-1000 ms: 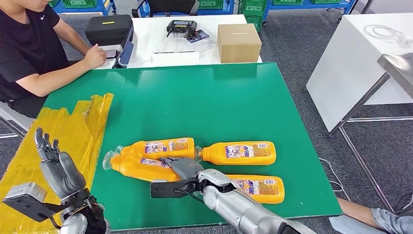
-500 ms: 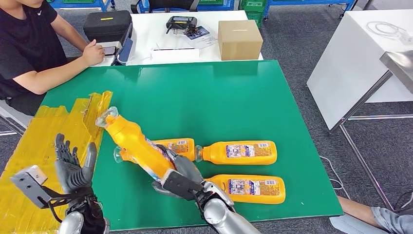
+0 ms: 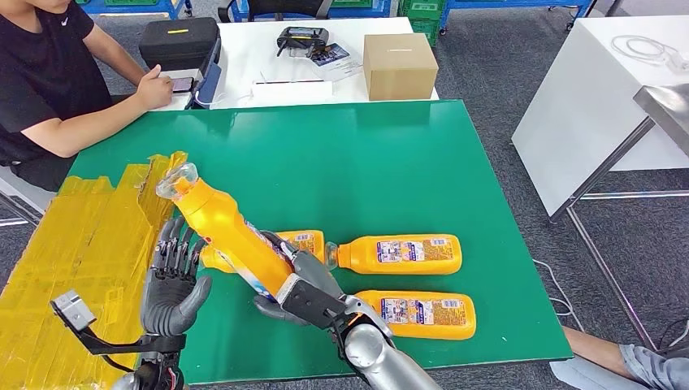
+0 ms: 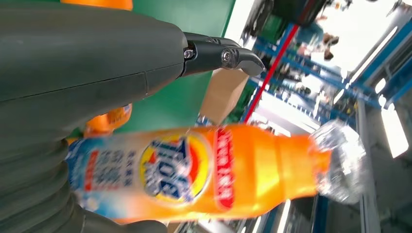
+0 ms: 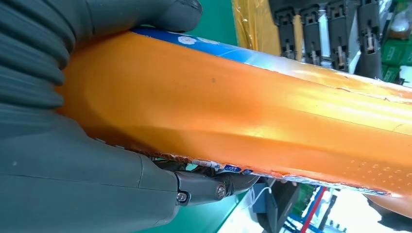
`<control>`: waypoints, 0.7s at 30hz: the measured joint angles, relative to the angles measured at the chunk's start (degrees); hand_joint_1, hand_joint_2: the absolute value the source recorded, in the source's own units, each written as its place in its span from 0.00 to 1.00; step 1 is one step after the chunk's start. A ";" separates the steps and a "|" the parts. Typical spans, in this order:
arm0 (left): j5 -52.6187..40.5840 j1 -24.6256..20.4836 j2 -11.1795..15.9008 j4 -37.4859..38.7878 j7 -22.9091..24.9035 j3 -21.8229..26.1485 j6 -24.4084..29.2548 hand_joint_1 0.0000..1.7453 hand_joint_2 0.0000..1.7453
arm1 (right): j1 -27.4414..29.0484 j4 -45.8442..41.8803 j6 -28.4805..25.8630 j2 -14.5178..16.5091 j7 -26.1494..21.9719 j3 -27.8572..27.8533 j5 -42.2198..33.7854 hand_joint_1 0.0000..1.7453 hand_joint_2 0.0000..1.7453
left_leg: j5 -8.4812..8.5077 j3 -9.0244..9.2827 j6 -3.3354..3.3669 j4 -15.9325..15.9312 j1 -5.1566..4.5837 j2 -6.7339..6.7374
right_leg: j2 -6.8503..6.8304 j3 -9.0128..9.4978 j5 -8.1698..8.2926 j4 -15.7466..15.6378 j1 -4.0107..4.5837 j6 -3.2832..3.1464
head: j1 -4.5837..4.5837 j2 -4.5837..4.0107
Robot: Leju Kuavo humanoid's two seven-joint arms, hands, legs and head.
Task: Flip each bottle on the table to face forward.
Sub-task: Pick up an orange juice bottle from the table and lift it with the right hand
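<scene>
The right hand [image 3: 296,284] grips one orange bottle [image 3: 223,231] lifted mid-flip; the left hand [image 3: 172,284] waits open; three bottles [image 3: 398,254] lie unturned.

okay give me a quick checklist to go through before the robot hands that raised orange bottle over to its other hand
1. Right hand grips the raised bottle near its base: ok.
2. Left hand has fingers apart, holds nothing, and sits beside the bottle: ok.
3. Left hand touching the bottle: cannot tell.
4. Bottle is lifted off the green table, tilted, cap end up and toward the left: ok.
5. Front label shows toward the left wrist camera: ok.
6. Three other bottles lie flat on the table, not yet lifted: ok.
</scene>
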 joint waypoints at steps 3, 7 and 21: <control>-0.04 0.49 0.34 -0.26 -0.04 -0.87 -1.14 0.00 1.00 | -0.39 0.08 0.19 0.00 -0.02 0.67 0.92 1.00 1.00 | 0.00 0.00 0.00 0.00 0.00 -0.01 | 0.00 0.00 0.00 0.00 0.00 0.00 | 0.00 0.00; -0.15 0.80 0.67 -0.46 -0.09 -1.62 -1.57 0.00 1.00 | -0.53 0.15 0.28 0.00 0.00 1.36 1.56 1.00 1.00 | 0.00 0.00 0.00 0.00 0.00 -0.02 | 0.00 0.01 0.00 0.00 0.00 0.00 | -0.01 0.00; -0.74 2.40 1.18 -0.60 -0.55 -0.90 -2.64 0.00 1.00 | -1.36 1.08 0.05 0.87 1.69 10.77 13.63 1.00 1.00 | -0.01 -0.07 -0.01 -0.01 0.02 0.01 | 0.00 -0.09 0.00 0.00 0.03 0.00 | -0.02 0.00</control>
